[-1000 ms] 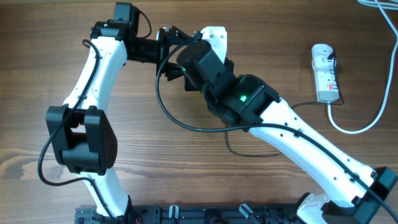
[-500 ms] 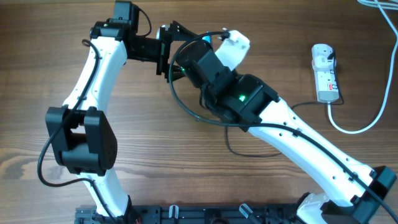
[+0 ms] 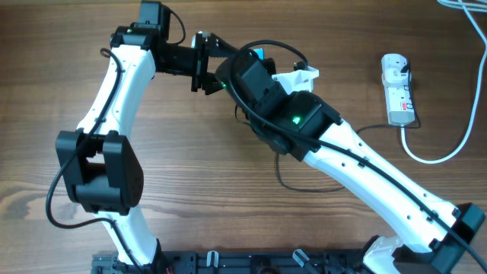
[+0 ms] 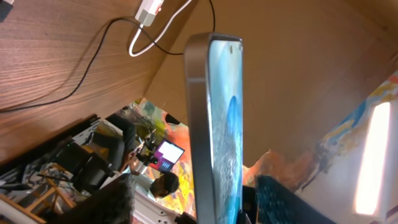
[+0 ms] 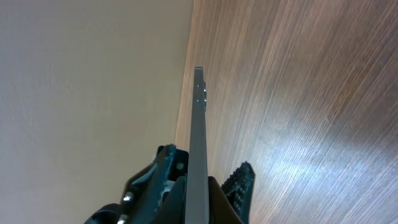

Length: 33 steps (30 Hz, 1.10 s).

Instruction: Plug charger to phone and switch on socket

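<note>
Right gripper [image 5: 204, 169] rotated, phone [image 5: 198, 124] clamped — edge-on

Bright, even light, soft shadows.
The surface [image 3: 190, 213] shows sharp from above; a strip lamp [image 4: 373, 158] blows out white in the left wrist view, and sheen streaks the wood in the right wrist view.

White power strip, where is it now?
Overhead view: the white power strip lies far right on the wooden table, thick white lead looping beside it.

table [image 3: 228, 228]: brown wood grain | wall [image 5: 93, 74]: plain beige | small lit screen [image 4: 166, 155]: amid colourful clutter
</note>
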Each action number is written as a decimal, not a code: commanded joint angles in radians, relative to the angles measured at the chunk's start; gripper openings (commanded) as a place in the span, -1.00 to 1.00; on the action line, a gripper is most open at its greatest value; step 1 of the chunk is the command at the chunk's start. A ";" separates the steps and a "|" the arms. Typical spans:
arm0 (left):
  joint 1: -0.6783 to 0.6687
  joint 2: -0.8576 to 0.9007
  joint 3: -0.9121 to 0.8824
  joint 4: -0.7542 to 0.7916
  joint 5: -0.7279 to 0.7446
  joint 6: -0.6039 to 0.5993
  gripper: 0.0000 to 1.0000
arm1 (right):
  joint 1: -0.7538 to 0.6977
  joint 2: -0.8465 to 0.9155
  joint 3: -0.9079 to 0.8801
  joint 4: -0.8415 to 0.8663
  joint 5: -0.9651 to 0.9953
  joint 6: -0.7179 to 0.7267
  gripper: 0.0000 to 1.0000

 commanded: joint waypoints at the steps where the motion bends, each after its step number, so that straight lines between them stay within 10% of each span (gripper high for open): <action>1: -0.001 -0.030 0.001 0.003 0.018 -0.061 0.11 | 0.000 -0.014 0.014 0.005 0.000 0.048 -0.91; 33: 0.000 -0.030 0.001 0.003 0.097 -0.061 -0.54 | 0.000 -0.014 0.014 0.047 -0.064 -0.020 -0.91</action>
